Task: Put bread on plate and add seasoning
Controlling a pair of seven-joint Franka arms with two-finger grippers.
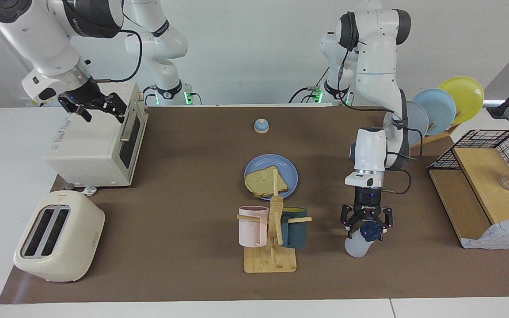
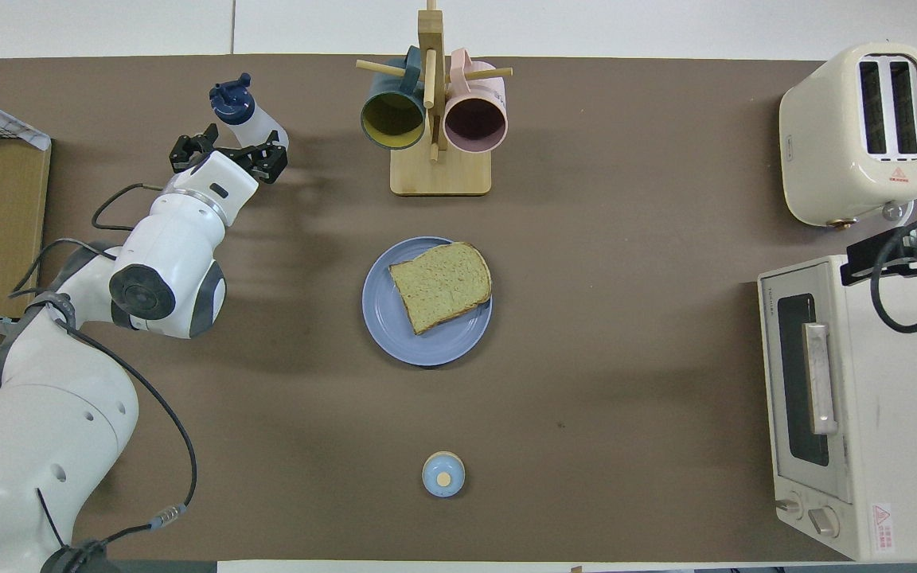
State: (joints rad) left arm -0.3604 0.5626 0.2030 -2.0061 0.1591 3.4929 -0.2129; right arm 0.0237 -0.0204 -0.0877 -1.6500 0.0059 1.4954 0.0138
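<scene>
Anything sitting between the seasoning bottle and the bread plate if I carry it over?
Nothing visible on the bare mat between the seasoning bottle and the plate. The mug rack stands beside that line, farther from the robots than the plate. The open left gripper hangs over the bottle.
</scene>
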